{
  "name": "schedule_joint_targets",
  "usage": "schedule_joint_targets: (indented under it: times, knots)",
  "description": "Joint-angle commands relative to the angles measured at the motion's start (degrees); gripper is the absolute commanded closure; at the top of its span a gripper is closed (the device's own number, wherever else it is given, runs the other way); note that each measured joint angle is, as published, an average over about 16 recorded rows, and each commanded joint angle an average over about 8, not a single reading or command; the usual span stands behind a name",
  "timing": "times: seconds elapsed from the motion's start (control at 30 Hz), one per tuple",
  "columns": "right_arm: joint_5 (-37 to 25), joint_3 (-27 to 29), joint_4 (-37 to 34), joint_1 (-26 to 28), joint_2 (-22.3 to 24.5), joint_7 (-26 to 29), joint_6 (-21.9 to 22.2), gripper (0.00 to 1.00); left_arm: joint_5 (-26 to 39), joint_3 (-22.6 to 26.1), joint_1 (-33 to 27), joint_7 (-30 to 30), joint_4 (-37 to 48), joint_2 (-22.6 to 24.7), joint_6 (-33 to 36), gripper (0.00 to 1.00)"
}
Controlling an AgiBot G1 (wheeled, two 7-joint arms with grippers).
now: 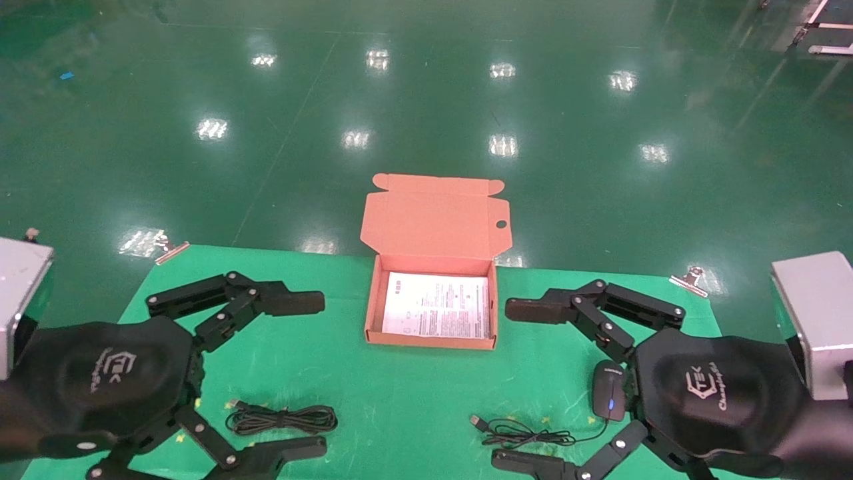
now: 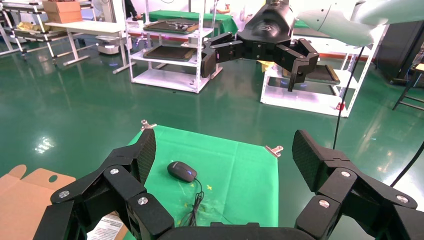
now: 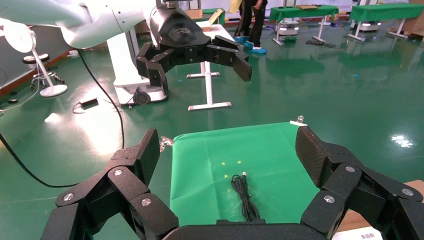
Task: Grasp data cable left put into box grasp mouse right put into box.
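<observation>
The box (image 1: 432, 340) sits open at the middle of the green table (image 1: 400, 407), lid tipped back, a printed sheet (image 1: 436, 313) lying flat inside. The left gripper (image 1: 303, 373) hangs spread wide over the table's left side, holding nothing — the data cable (image 1: 281, 419) lies coiled on the cloth far below its fingers. The right gripper (image 1: 516, 383) is equally wide and empty; the mouse (image 1: 609, 390) (blue light showing) rests on the cloth far below it, cord (image 1: 520, 435) trailing leftward.
</observation>
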Motion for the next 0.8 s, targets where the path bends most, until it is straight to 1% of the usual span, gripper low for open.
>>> schedule_joint_targets:
  times: [0.03,0.27,0.3,0.37,0.53,0.57,0.63,0.8]
  knots:
    - [0.00,0.00,0.00,0.00,0.00,0.00,0.00,0.00,0.00,0.00,0.00,0.00,0.00,0.00,0.00,0.00]
    - [0.00,0.00,0.00,0.00,0.00,0.00,0.00,0.00,0.00,0.00,0.00,0.00,0.00,0.00,0.00,0.00]
    - [0.00,0.00,0.00,0.00,0.00,0.00,0.00,0.00,0.00,0.00,0.00,0.00,0.00,0.00,0.00,0.01]
    - [0.00,0.00,0.00,0.00,0.00,0.00,0.00,0.00,0.00,0.00,0.00,0.00,0.00,0.00,0.00,0.10]
    - [0.00,0.00,0.00,0.00,0.00,0.00,0.00,0.00,0.00,0.00,0.00,0.00,0.00,0.00,0.00,0.10]
    - [0.00,0.00,0.00,0.00,0.00,0.00,0.00,0.00,0.00,0.00,0.00,0.00,0.00,0.00,0.00,0.09]
    - [0.00,0.00,0.00,0.00,0.00,0.00,0.00,0.00,0.00,0.00,0.00,0.00,0.00,0.00,0.00,0.00]
    - [0.00,0.00,0.00,0.00,0.00,0.00,0.00,0.00,0.00,0.00,0.00,0.00,0.00,0.00,0.00,0.00]
